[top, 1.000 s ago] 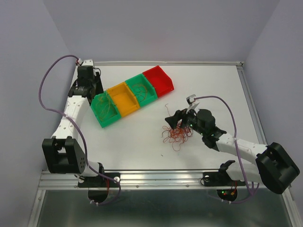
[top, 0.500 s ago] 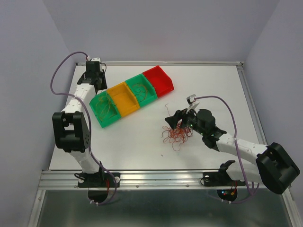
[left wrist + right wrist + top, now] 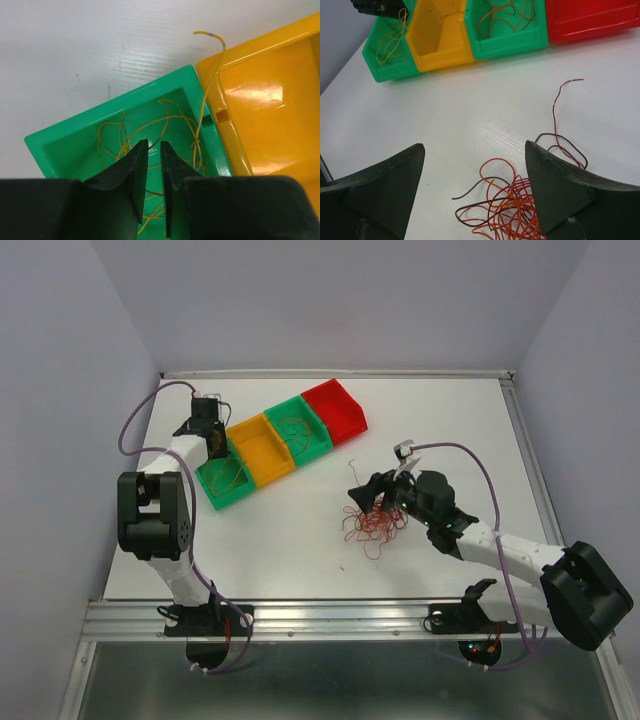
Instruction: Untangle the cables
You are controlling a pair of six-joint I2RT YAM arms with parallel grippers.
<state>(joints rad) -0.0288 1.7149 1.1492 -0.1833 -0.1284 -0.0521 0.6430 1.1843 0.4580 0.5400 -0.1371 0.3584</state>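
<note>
Partly sorted: yellow cables (image 3: pixel 150 119) in end green bin (image 3: pixel 115 102), orange cables (image 3: pixel 507 12) in 2nd green bin (image 3: pixel 510 42). Red/dark tangle (image 3: pixel 507 212) on tabletop (image 3: pixel 470 100), unsorted, under wide-open right hand (image 3: pixel 474 147). Left hand (image 3: pixel 152 145), narrow & empty, over yellow strands.

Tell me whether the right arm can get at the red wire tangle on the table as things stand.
Probably yes. The right claw stands open right at the tangle, whose red loops lie between its two sides in the wrist view. Nothing covers the tangle or stands between them.
</note>
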